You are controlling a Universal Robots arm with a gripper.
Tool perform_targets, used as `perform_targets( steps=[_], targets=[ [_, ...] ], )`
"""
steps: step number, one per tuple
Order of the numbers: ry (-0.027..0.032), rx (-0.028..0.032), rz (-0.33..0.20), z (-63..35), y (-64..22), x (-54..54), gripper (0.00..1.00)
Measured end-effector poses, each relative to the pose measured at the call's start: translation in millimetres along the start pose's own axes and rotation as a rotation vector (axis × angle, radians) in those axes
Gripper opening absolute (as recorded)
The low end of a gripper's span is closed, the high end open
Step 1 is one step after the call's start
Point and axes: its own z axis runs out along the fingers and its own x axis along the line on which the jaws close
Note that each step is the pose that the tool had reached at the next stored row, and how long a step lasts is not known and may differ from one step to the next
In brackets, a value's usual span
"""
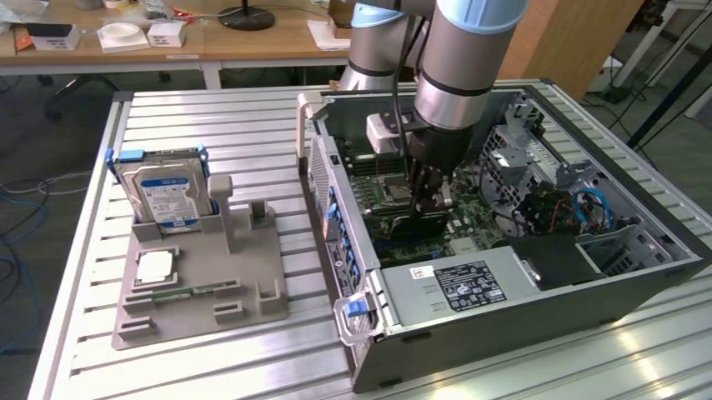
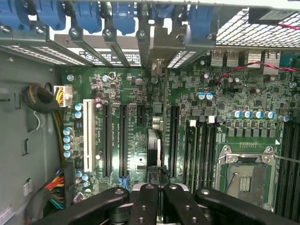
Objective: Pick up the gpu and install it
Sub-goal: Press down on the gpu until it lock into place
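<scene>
My work surface is a ribbed aluminium table (image 1: 223, 125). On it: grey parts tray (image 1: 200, 287) at 9 o'clock, open PC case (image 1: 523, 317) at 3 o'clock, just apart.

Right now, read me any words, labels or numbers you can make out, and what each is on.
None can be read.
Hard drive blue-white label: blurred.
Power supply black label: white print too small.
Small white sticker beside it: too small.
Motherboard white slot markings: too small.
</scene>
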Motion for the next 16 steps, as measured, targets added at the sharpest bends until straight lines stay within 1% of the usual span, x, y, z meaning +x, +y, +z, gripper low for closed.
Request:
perform_targets(
  steps=[3,6,14,16],
  targets=[
    [0.0006,-0.0002,0.000,-13.9,-0.2,-0.1,0.11],
    [0.0009,-0.0004,0.000,-27.7,6.0,-0.3,0.11],
    [0.0007,-0.0003,0.000,-52.3,41.0,-0.4,0.11],
    [0.0016,-0.0003,0.000,-53.6,47.9,0.3,0.11]
  ],
)
